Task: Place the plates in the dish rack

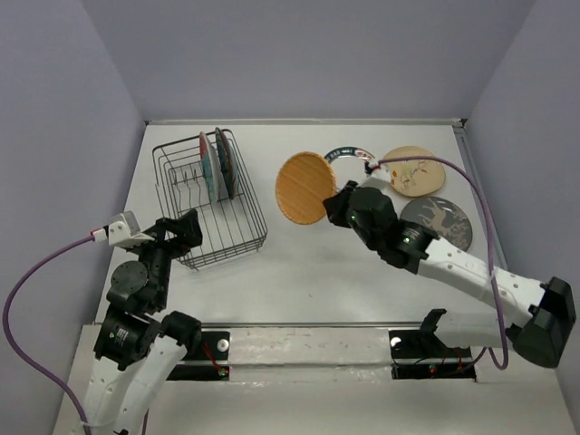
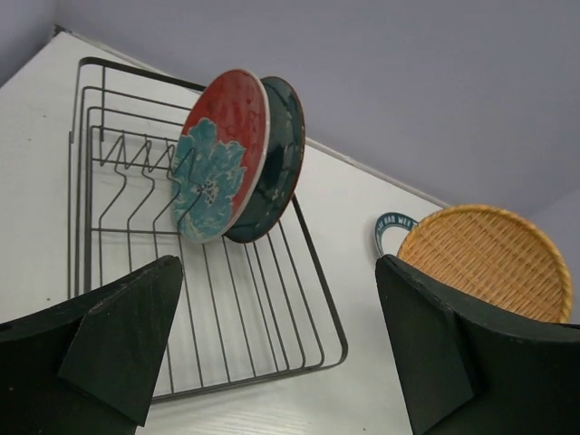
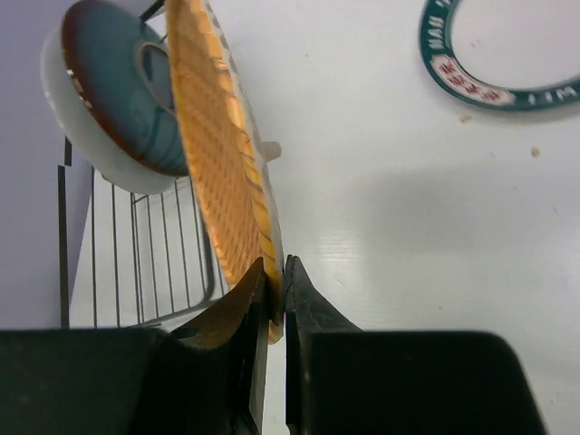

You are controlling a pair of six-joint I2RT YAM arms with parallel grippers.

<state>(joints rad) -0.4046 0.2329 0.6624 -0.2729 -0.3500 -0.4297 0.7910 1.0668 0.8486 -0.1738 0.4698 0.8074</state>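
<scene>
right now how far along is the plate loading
Done: the red floral plate and teal plate stand in the dish rack. In hand: the right fingers pinch the orange plate by its rim. Left: the dark-rimmed white plate, cream plate and grey plate, all outside it.

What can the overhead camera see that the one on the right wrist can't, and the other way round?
Only the overhead view shows the left gripper beside the wire rack, plus two plates lying flat at the right: a cream floral plate and a grey plate.

Only the right wrist view shows, close up, the right gripper pinching the rim of the orange plate, which it holds on edge.

Both show the orange plate, the rack and the white plate with a dark patterned rim.
</scene>
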